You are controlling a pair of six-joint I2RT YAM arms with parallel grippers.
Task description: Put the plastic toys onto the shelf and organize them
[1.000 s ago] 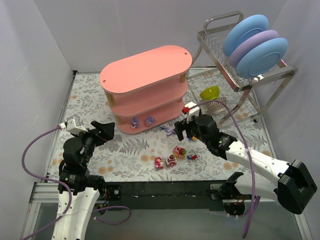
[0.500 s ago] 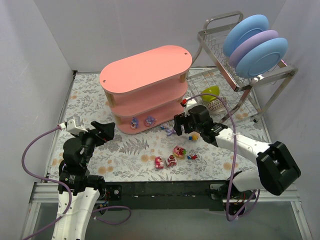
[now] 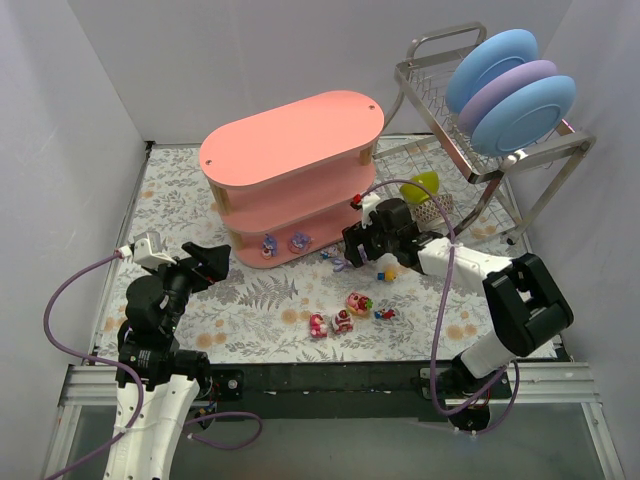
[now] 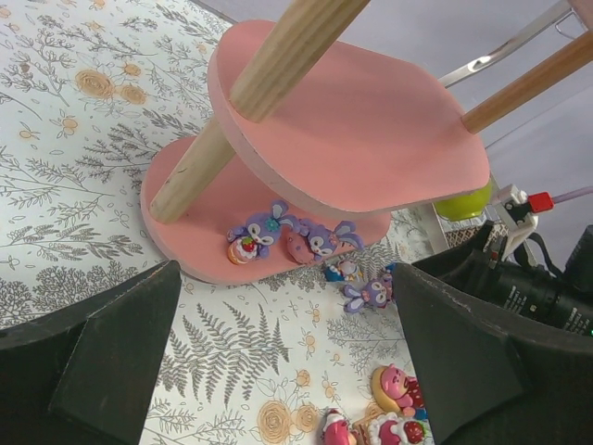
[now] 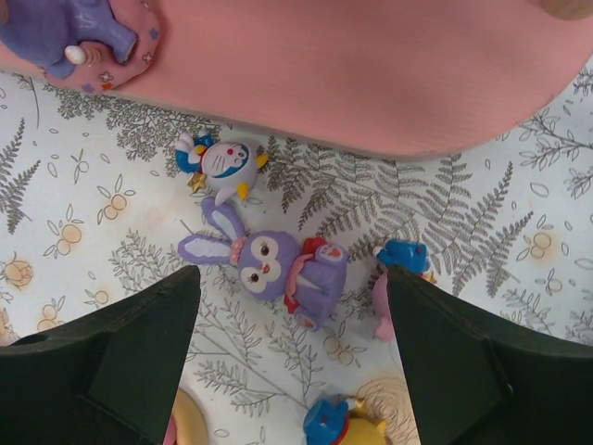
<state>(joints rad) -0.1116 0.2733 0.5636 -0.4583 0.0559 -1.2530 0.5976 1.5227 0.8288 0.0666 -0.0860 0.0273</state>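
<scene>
Roughly centre of the top view, on the floral mat (image 3: 190, 190), the shelf (image 3: 290, 180) stands upright; left gripper (image 3: 213, 260), lower left, hangs wide open and empty; right gripper (image 3: 354, 256), mid-frame, has its jaws spread wide either side of a purple rabbit toy (image 5: 278, 269) lying on the mat, gaps both sides; two purple toys (image 4: 315, 239) sit on the shelf's bottom tier; loose toys (image 3: 345, 318) lie lower centre.

no readable text or labels.
</scene>
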